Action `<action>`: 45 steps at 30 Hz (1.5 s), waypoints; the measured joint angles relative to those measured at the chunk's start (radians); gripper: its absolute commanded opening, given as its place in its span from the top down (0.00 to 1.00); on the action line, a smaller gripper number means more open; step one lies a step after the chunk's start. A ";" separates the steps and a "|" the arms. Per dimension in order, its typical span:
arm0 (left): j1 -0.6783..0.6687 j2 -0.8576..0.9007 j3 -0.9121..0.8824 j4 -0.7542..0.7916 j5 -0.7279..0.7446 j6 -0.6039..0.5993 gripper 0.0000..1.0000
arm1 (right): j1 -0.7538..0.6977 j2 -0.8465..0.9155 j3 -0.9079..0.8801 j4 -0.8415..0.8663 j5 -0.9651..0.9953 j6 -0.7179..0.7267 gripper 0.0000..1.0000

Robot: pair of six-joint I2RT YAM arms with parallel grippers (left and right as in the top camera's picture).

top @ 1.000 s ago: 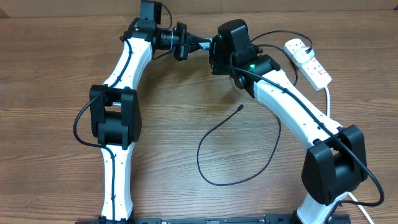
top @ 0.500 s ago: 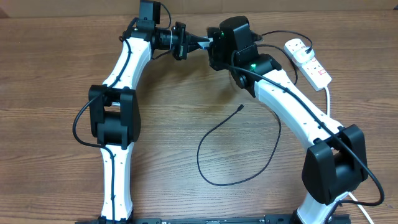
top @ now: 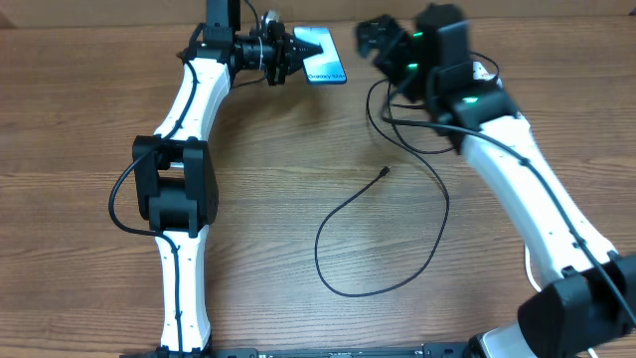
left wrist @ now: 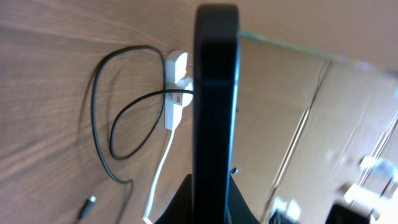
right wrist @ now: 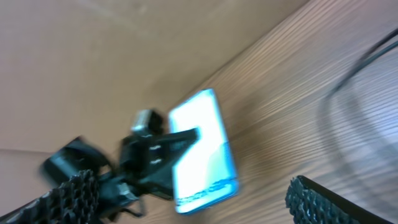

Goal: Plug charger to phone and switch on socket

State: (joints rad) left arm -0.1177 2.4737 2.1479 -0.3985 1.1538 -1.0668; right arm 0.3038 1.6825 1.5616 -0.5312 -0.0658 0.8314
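Observation:
The phone (top: 326, 58), its light blue screen facing up, is at the far edge of the table with my left gripper (top: 296, 50) shut on its left end. In the left wrist view the phone (left wrist: 216, 106) shows edge-on as a dark bar between the fingers (left wrist: 186, 202). My right gripper (top: 381, 40) stands open just right of the phone, not touching it; its ribbed pads (right wrist: 326, 202) frame the phone (right wrist: 202, 146). The charger cable (top: 338, 283) loops over the table, its connector tip (top: 385, 172) lying free. The socket (left wrist: 175, 93) shows in the left wrist view and, partly hidden, in the overhead view.
A thick white cord (left wrist: 159, 177) runs from the socket toward the near side. A brown cardboard wall (right wrist: 124, 50) stands right behind the phone. The black cable (top: 383, 114) also curls under my right arm (top: 517, 169).
My right gripper has opened and drawn back to the right, off the phone. The left arm has shifted up and left with the phone, whose screen now shows.

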 measured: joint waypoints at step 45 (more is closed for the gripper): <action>-0.188 -0.132 0.510 -0.836 -1.086 0.832 0.96 | 0.014 0.201 -0.043 -0.488 -0.019 -0.209 0.48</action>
State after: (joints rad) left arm -0.3054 2.3413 2.6583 -1.2343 0.0677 -0.2348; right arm 0.3180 1.8832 1.5181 -1.0191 -0.0853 0.6224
